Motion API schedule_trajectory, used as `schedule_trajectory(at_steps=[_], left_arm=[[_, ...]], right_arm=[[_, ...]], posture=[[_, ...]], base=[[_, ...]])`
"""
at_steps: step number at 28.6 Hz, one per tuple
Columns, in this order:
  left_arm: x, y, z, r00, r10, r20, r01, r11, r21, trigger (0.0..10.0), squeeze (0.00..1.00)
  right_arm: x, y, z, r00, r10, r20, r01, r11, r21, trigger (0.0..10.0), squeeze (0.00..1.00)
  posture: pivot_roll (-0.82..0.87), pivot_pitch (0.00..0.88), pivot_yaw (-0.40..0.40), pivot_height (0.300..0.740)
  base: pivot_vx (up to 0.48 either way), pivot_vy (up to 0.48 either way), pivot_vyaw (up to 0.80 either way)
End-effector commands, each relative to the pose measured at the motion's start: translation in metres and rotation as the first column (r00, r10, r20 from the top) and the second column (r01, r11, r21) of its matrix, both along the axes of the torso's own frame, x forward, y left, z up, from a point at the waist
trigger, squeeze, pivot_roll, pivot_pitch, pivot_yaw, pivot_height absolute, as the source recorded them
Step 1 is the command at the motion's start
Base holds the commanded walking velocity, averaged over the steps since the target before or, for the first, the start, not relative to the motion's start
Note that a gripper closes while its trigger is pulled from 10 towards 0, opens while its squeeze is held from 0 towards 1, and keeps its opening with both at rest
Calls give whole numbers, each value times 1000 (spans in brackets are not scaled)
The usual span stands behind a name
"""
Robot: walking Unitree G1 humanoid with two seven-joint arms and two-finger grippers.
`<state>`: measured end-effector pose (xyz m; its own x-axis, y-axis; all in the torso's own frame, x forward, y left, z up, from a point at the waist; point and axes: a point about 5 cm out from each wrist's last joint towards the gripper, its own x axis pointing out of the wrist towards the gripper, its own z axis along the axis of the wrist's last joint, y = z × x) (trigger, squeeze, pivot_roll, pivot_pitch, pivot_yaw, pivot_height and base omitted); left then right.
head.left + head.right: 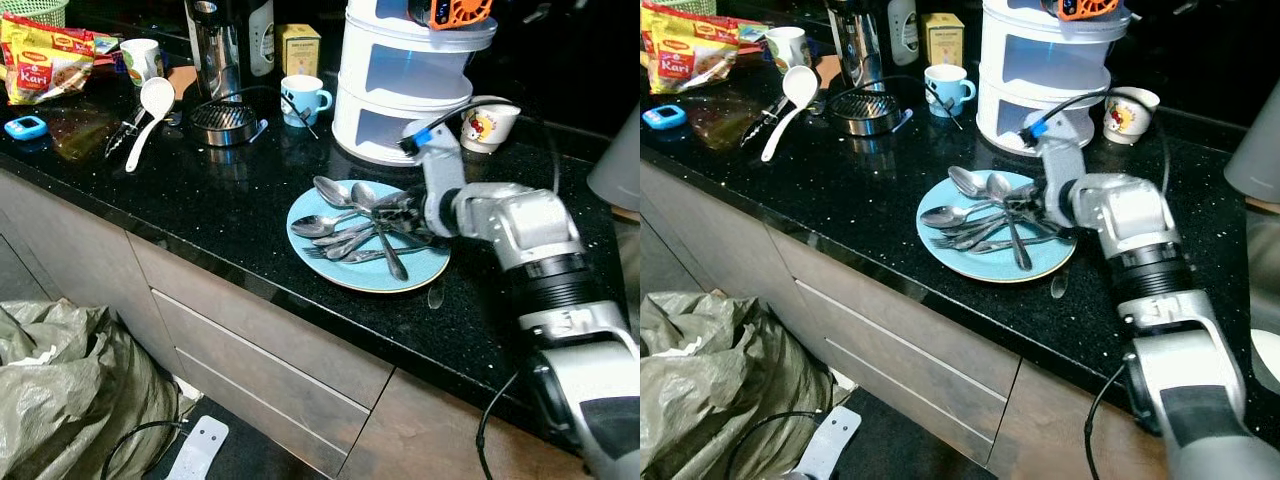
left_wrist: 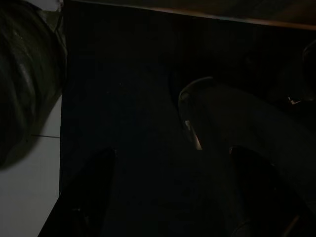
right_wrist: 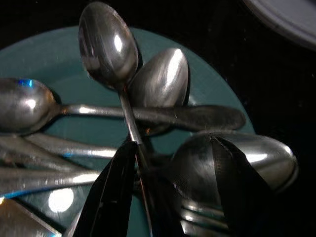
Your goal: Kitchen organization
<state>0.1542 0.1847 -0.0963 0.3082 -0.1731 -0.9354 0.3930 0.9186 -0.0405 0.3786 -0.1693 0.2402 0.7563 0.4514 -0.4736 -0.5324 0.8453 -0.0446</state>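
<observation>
Right gripper (image 1: 400, 208) is down on the blue plate (image 1: 420, 272), black fingers (image 3: 111, 190) spread apart on either side of a spoon's (image 3: 109, 48) handle, not clamped on it as far as I can see. Spoons and a fork (image 1: 345, 252) are heaped just ahead of the fingertips. Beyond the gripper sits a white tiered rack (image 1: 400, 85), with a blue mug (image 1: 303, 97) further off to its left. Left gripper (image 2: 163, 197) hangs in the dark, fingers apart.
</observation>
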Motion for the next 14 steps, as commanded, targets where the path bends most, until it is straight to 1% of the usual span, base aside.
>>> schedule_trajectory(at_steps=[1, 4, 7, 8, 9, 12, 14], left_arm=[[-13, 1, -4, 998, 1, -58, -1, 1000, -2, 10000, 0], [-13, 1, -4, 998, 1, -57, -1, 1000, -1, 10000, 0], [-12, 2, -4, 998, 1, -58, -1, 1000, 0, 10000, 0], [-12, 2, -4, 998, 1, -58, -1, 1000, 0, 10000, 0], [-13, 2, -4, 998, 0, -59, 0, 1000, 1, 10000, 0], [-13, 2, -4, 998, -3, -60, 3, 1000, 2, 10000, 0], [-13, 1, -5, 998, -7, -61, 8, 1000, 3, 10000, 0]], right_arm=[[-2, -1, -7, 999, 15, -45, -16, 1000, -26, 10000, 0], [-4, 1, -12, 997, 43, -67, -46, 998, -43, 10000, 0], [-10, 9, -18, 990, 101, -99, -104, 994, -32, 10000, 0], [-10, 9, -18, 990, 101, -99, -104, 994, -32, 10000, 0], [-12, 13, -19, 987, 130, -97, -132, 991, -21, 10000, 0], [-13, 16, -19, 984, 148, -99, -151, 988, -16, 10000, 0], [-14, 18, -24, 982, 148, -116, -152, 988, -26, 10000, 0]], posture=[[-38, 0, -49, 740], [-38, 0, -49, 740], [-39, 0, -45, 740], [-39, 0, -45, 740], [-41, 0, -45, 740], [-41, 0, -45, 740], [-41, 0, -45, 740]], base=[[0, 0, 0], [0, 0, 0], [0, 0, 0], [0, 0, 0], [0, 0, 0], [0, 0, 0], [0, 0, 0]])
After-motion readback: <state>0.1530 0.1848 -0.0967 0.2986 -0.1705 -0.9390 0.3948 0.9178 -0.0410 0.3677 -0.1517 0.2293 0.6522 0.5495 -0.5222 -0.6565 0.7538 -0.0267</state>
